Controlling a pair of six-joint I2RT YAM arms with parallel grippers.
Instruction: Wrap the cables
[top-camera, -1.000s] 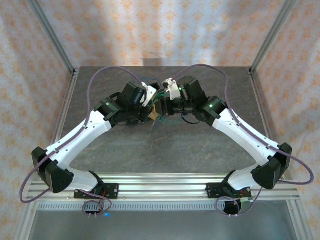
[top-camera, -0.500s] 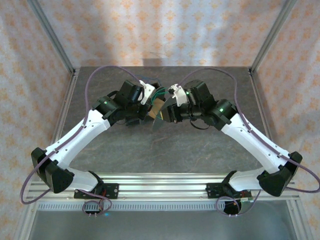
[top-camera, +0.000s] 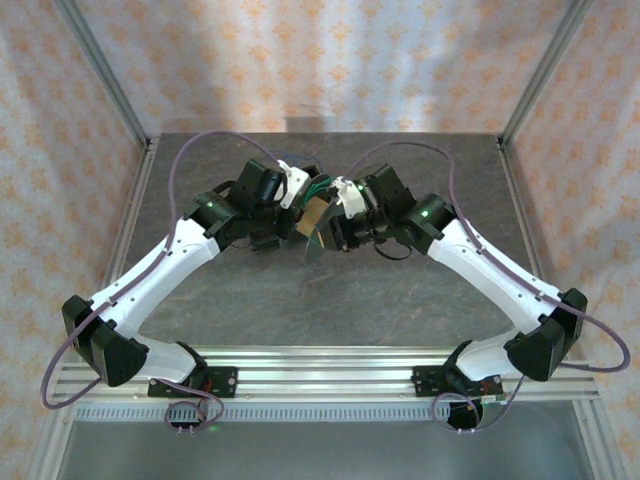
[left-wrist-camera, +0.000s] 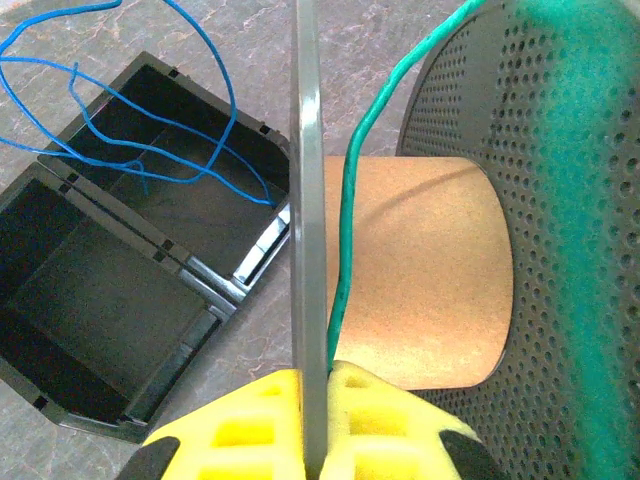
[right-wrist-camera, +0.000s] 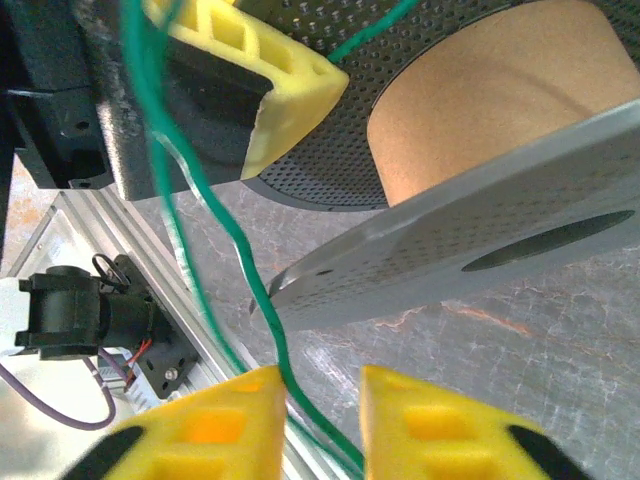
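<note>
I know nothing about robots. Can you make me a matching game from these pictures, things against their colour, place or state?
1 green cable
2 blue cable
3 spool core
4 left gripper

A brown
B looped over the black tray
C shut on the spool flange
D passing inside the open right gripper

Pairs: 1-D, 2-B, 3-A, 4-C

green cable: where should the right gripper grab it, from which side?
Grip the green cable on its free stretch just off the spool's flange, closing across it from the side of the right gripper: there it runs fairly straight, clear of the core.
</note>
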